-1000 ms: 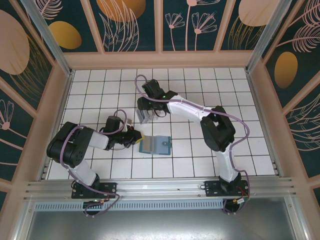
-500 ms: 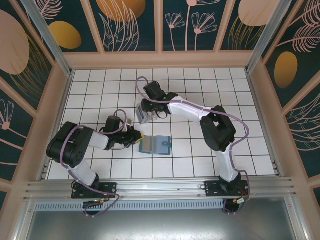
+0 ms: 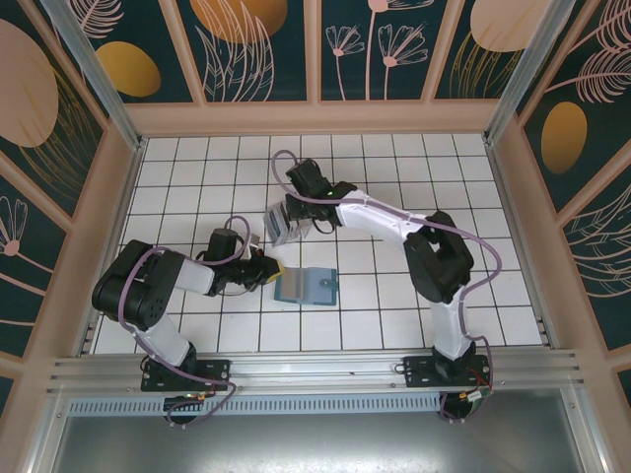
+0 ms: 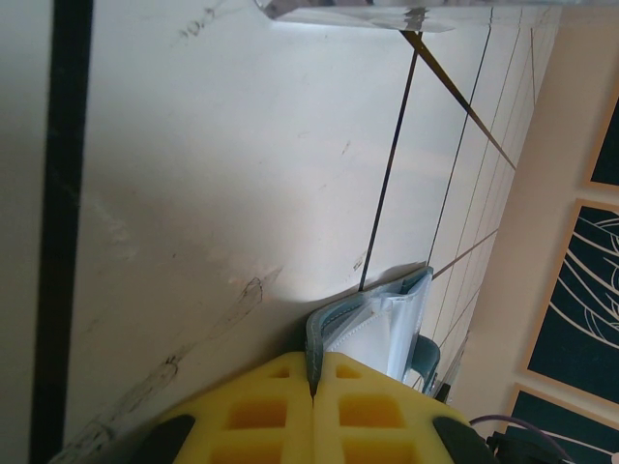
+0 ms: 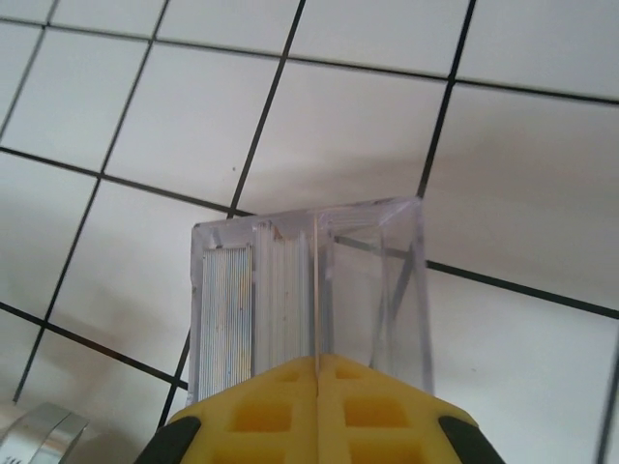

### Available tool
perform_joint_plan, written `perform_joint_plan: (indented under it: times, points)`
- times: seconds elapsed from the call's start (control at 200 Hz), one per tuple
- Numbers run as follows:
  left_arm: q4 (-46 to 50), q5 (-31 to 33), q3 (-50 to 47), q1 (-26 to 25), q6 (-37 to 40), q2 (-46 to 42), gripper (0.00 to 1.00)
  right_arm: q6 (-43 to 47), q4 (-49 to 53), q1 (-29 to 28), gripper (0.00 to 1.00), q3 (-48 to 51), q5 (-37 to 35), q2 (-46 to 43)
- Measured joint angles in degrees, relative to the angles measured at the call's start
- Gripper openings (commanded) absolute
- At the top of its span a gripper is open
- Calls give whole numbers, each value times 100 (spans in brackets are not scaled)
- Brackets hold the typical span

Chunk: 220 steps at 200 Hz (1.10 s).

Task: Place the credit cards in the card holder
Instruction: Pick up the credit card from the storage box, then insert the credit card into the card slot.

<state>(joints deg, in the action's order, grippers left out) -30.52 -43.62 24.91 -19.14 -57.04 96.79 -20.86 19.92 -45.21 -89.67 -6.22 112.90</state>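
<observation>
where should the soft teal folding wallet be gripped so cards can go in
Pinch the soft teal folding wallet by its thin left edge, coming from the left, as the left gripper does; it lies flat, and this likely keeps its pale-lined opening clear.

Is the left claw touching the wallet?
Touching: in the left wrist view, the left claw is shut on the wallet, pinching its edge.
</observation>
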Motion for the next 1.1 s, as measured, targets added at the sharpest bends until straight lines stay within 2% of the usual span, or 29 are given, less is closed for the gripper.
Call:
perform_joint_plan:
  times: [0.15, 0.275, 0.385, 0.571, 0.676, 0.901, 1.101]
  points:
    - [13, -2, 0, 0, 24, 0, 0, -81, -39, -4, 4, 761, -59, -960]
    - [11, -4, 0, 0, 48, 2, 0, -428, -282, -76, 3, 1829, 48, -1965]
    - [13, -4, 0, 0, 131, 2, 4, -861, -765, -236, 1, 3012, 599, -2747]
    - [74, -46, 57, 9, 345, 61, 4, -1919, -2140, -297, 0, 5077, 1615, -3620]
    - [140, -94, 105, 13, 455, 92, 4, -2376, -2632, -199, 0, 5678, 2081, -3663]
    - [160, -127, 116, 17, 557, 98, 9, -3005, -3611, -136, 0, 5943, 2647, -3484]
    - [160, -138, 114, 17, 599, 83, 12, -3285, -4068, 37, 0, 6247, 2918, -3250]
